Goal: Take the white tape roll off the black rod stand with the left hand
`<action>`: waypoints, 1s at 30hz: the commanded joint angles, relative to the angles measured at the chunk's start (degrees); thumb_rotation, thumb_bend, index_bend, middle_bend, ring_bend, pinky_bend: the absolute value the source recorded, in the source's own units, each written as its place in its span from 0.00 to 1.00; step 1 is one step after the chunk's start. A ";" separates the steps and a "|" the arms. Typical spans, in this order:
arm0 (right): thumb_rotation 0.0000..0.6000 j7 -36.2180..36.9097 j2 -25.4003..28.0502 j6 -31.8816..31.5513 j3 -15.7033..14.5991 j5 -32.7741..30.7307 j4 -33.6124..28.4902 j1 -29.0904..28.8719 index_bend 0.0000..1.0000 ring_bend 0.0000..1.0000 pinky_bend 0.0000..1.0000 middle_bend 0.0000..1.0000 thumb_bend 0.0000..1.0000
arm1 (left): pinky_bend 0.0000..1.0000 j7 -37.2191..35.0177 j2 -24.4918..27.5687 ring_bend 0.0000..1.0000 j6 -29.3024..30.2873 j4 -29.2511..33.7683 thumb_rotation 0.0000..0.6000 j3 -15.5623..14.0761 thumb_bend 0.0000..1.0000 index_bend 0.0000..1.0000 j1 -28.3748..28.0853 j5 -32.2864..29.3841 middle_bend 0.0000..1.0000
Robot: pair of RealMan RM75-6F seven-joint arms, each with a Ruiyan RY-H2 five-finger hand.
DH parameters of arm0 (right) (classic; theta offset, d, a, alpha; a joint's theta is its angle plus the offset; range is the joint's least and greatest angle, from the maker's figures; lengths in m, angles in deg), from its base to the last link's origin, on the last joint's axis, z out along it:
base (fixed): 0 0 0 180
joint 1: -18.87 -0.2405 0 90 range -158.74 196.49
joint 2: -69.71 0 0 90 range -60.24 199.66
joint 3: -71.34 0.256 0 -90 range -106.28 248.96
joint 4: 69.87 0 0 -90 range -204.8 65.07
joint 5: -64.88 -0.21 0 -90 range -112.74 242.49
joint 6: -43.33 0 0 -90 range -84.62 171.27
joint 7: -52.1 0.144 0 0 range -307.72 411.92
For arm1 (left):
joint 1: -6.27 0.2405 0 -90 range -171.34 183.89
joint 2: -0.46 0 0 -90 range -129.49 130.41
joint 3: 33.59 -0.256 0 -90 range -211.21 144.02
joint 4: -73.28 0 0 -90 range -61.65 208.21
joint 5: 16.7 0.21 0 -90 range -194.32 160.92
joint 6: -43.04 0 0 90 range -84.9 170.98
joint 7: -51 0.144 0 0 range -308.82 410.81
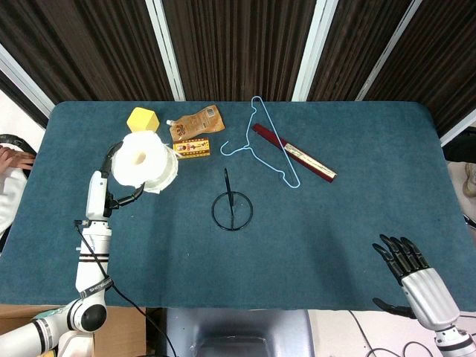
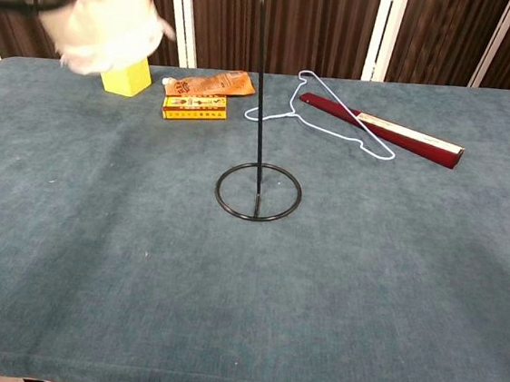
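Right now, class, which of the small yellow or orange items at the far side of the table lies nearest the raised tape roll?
The yellow cube. It sits just behind the white tape roll, while the orange pouch and the flat yellow box lie further right.
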 commanded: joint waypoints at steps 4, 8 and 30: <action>1.00 -0.17 -0.21 0.39 0.19 -0.41 0.00 -0.12 0.00 0.00 0.00 0.00 0.06 | 0.58 -9.77 -4.33 0.66 -3.68 -12.46 1.00 -5.87 0.73 0.82 -0.93 4.01 0.76; 1.00 -0.14 -0.24 0.03 0.15 -0.28 0.11 0.05 0.00 0.00 0.00 0.00 0.06 | 0.47 -12.95 -7.07 0.60 -4.87 -18.92 1.00 -8.69 0.69 0.75 -1.80 6.35 0.71; 1.00 -1.29 -0.78 -0.04 -0.08 0.59 0.57 0.08 0.00 0.00 0.00 0.00 0.06 | 0.01 -11.09 -3.94 0.00 3.43 -19.78 1.00 -16.38 0.38 0.00 -0.01 16.50 0.00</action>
